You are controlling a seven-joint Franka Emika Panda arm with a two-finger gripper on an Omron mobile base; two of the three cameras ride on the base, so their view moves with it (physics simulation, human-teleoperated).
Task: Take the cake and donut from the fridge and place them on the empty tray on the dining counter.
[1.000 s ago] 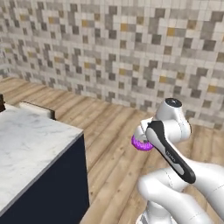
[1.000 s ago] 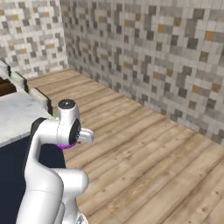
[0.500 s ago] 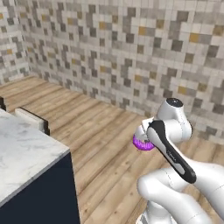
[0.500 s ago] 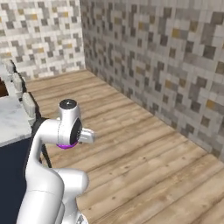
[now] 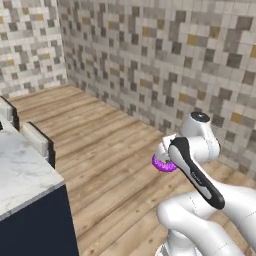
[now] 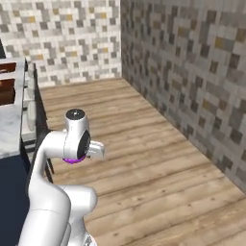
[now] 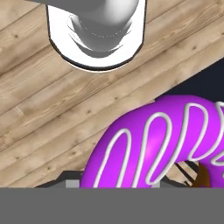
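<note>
The floor point(image 5: 100, 145) is laid in light wood planks with visible grain. Two walls point(image 5: 165, 55) meet at a corner; both are clad in small square mosaic tiles in grey, beige and tan. The dining counter point(image 5: 20, 170), a white-grey marble top on a dark navy base, occupies the lower left of the left base view, showing its near corner. The gripper point(image 5: 162, 157) is clenched on the donut point(image 7: 162, 140), a ring with glossy purple icing and thin white looping lines, held above the floor, clear of the counter edge.
</note>
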